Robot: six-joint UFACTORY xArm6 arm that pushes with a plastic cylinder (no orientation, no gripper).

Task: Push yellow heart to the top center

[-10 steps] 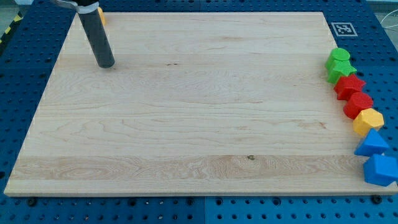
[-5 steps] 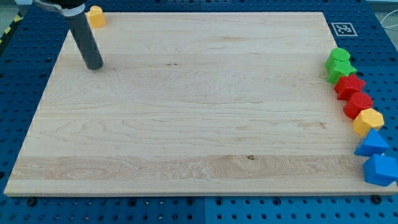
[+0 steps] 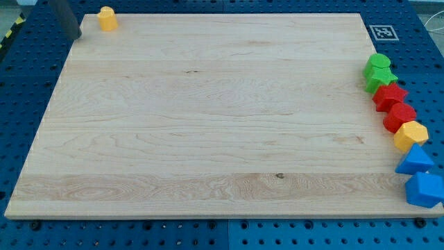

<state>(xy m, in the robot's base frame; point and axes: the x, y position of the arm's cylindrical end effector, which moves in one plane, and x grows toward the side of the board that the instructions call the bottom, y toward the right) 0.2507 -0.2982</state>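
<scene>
My tip [image 3: 73, 36] sits at the view's top left corner, just off the left edge of the wooden bench [image 3: 208, 118], over the blue pegboard [image 3: 28, 83]. The rod carries no jaws, so there is nothing to be open or closed. Only the rod's lower part shows; the rest runs out of the view's top.

The yellow heart [image 3: 107, 18] stands just to the right of my tip, apart from it, at the bench's top left corner near its upper edge.

All other blocks line the view's right edge, well apart from my tip, touching or nearly so. From top down: a green block [image 3: 378, 64], a green star [image 3: 381, 78], a red star [image 3: 390, 95], a red block [image 3: 399, 116], a yellow block [image 3: 411, 135], a blue triangle [image 3: 416, 161] and a blue block [image 3: 425, 189].
</scene>
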